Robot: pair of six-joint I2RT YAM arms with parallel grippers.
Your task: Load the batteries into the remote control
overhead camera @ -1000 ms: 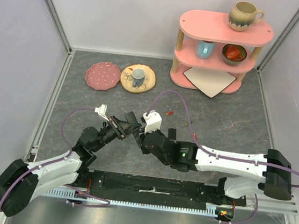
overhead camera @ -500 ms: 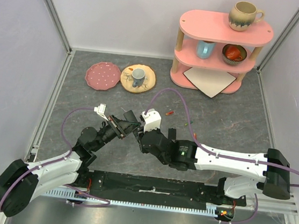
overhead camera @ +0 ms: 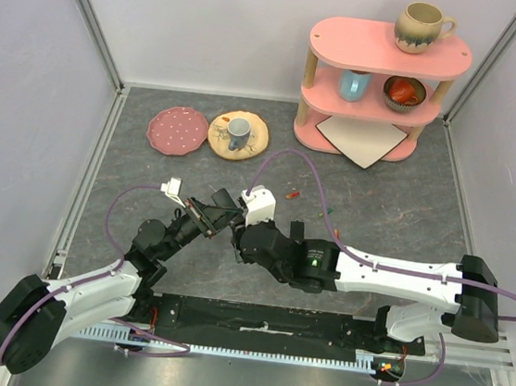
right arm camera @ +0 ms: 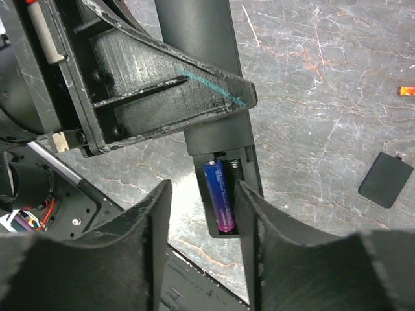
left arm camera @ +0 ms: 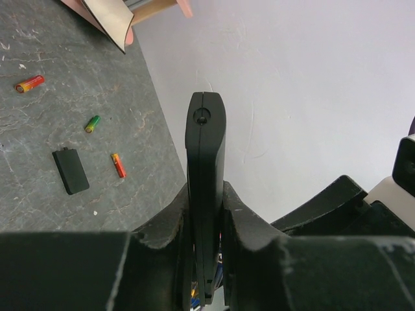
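With both arms angled inward mid-table, the left gripper (left arm camera: 206, 220) pinches the one remote control (left arm camera: 205, 149) edge-up, the right gripper (right arm camera: 206, 194) is spread astride one blue battery (right arm camera: 218, 194) seated in it, and three loose batteries (left arm camera: 93, 123) and one black cover (left arm camera: 70, 171) lie to its right.

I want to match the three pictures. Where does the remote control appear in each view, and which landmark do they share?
Top external: remote control, left of centre, at the tip of the left gripper, hard to separate from it.
Left wrist: remote control at centre, edge-on, vertical in the picture.
Right wrist: remote control from top centre downward, open compartment holding a blue battery.
Shared landmark: the left gripper, clamped on it.
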